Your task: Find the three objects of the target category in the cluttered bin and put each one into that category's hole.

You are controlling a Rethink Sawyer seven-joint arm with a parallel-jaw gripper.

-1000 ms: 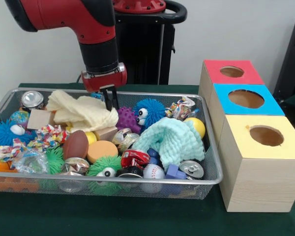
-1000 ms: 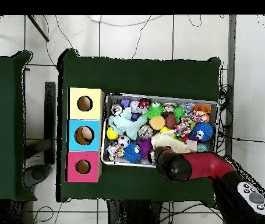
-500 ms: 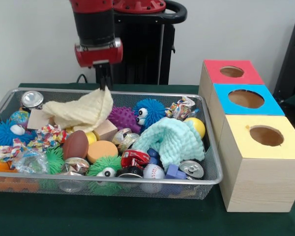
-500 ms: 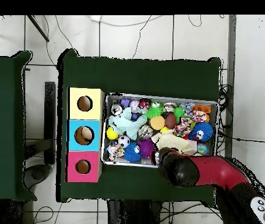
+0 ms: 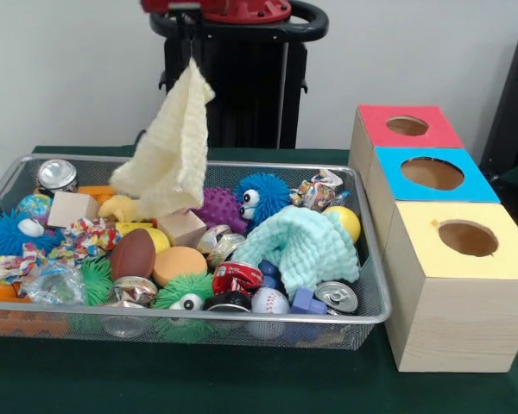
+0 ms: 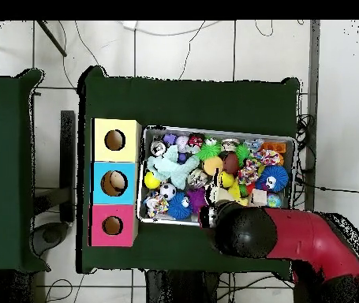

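Yellow cloth (image 5: 168,148) hangs above the wire bin (image 5: 373,304), pinched in the gripper (image 5: 188,34); no writing legible

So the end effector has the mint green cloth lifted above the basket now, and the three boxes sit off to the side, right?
Not quite: the front view shows the lifted cloth is the pale yellow cloth. The mint green cloth lies in the basket. The three boxes do sit beside the basket.

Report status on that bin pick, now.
Gripper shut on pale yellow knitted cloth, lifted, lower edge still low over wire mesh bin. Mint green knitted cloth lies in bin. Nothing blocking.
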